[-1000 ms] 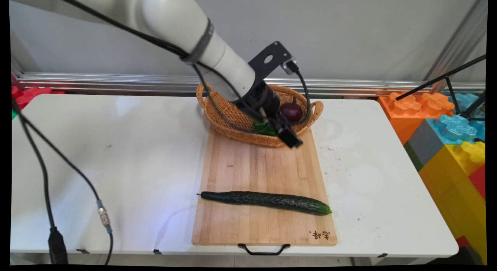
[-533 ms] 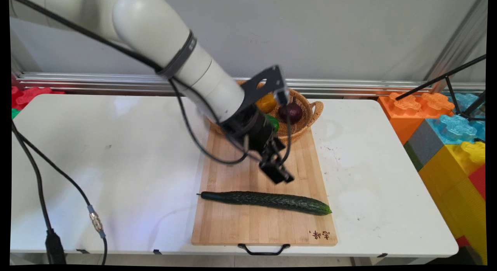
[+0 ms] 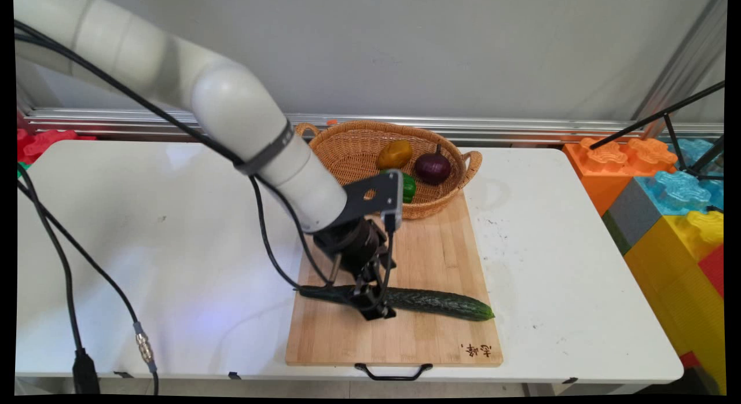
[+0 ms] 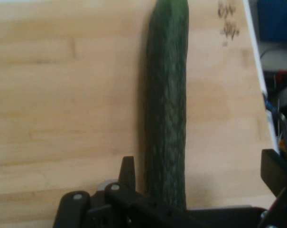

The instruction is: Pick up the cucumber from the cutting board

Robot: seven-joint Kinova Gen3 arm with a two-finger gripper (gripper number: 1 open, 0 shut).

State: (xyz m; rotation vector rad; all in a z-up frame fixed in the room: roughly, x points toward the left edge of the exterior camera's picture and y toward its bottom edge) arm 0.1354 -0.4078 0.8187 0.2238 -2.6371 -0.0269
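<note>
The white arm reaches in from the upper left and bends down over the wooden cutting board [image 3: 428,259], its wrist tilted so that the black gripper [image 3: 373,303] points down at the board's near half. The gripper is low over the cucumber [image 3: 440,303], left of its middle, and its fingers [image 4: 128,172] stand apart on either side of the cucumber; in the hand view one finger is just beside the cucumber's left flank and the other stands clear off to the right, so they straddle it without clamping. The cucumber lies lengthwise across the board, its stem end at the board's left edge and its other end at the right edge. Black cables [image 3: 63,276] hang from the arm over the left part of the white table [image 3: 173,230]. At the board's far end a woven wicker basket [image 3: 347,149] with two handles overlaps the board's edge. In the basket lie a yellow pepper [image 3: 395,154], a red onion [image 3: 433,168] just to its right, and a green pepper [image 3: 408,187] nearer the front rim, partly hidden by the camera bracket [image 3: 373,197] on the wrist. Large coloured toy blocks [image 3: 666,190] are stacked off the table's right end.
</note>
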